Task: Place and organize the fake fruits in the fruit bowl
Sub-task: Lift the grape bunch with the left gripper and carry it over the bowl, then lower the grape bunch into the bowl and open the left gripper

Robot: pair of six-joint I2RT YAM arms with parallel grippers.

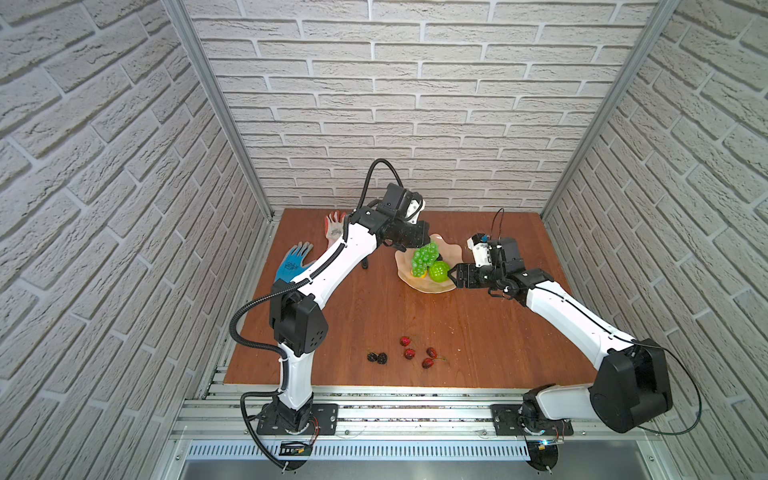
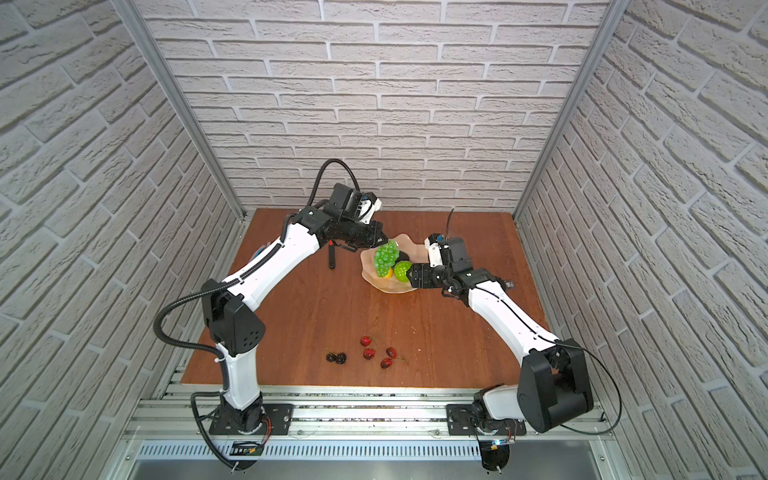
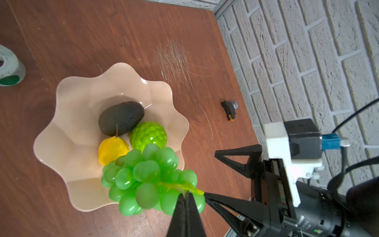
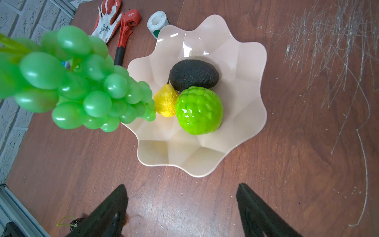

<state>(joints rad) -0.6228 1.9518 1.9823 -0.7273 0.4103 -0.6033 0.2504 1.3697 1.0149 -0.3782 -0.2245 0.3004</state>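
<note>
My left gripper (image 3: 186, 194) is shut on the stem of the green grape bunch (image 3: 147, 174), which hangs over the near rim of the peach fruit bowl (image 3: 61, 143). In both top views the bunch (image 1: 424, 258) (image 2: 385, 257) is above the bowl (image 1: 419, 286). Inside the bowl lie the blackish avocado (image 4: 193, 74), the bumpy green ball (image 4: 199, 110) and the yellow pear (image 4: 165, 101). My right gripper (image 4: 181, 187) is open and empty, just outside the bowl's right rim (image 1: 453, 274). Two blackberries (image 1: 377, 357) and several dark-red berries (image 1: 409, 353) lie on the table near the front.
A red pipe wrench (image 4: 125, 26), a white tape roll (image 4: 156, 21) and an orange-and-white glove (image 1: 334, 224) lie behind the bowl on the left. A blue glove (image 1: 295, 262) sits under the left arm. A small black connector (image 3: 230, 107) lies near the right wall.
</note>
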